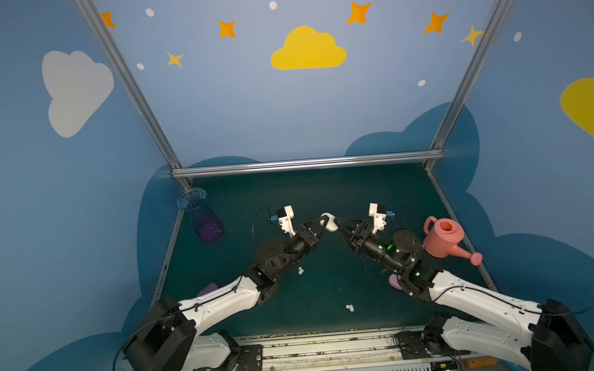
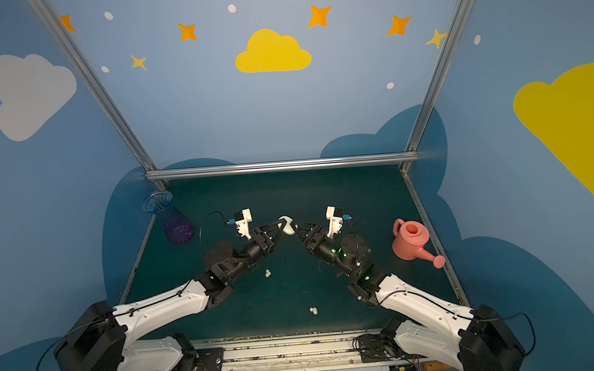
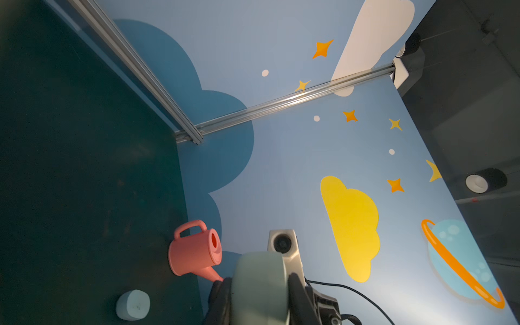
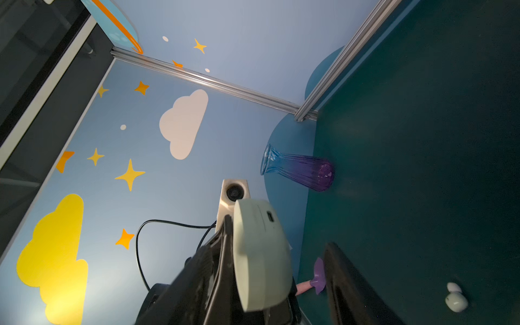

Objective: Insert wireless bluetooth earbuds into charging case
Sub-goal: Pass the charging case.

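handoff | we're pinching the pale green charging case (image 4: 261, 253) with the left gripper (image 3: 257, 278) | right gripper (image 1: 338, 223) fingers standing spread, not gripping | earbuds (image 1: 349, 307) lying well below both | we're thinking: pull right straight back, no nudging

dim overall: the dark green desk (image 1: 307, 200) swallows detail, while the blue walls (image 1: 246, 118) take soft light. the frame rails (image 1: 124, 73) look straight in both top views; in the wrist views the close pale case (image 4: 261, 253) is blurred.
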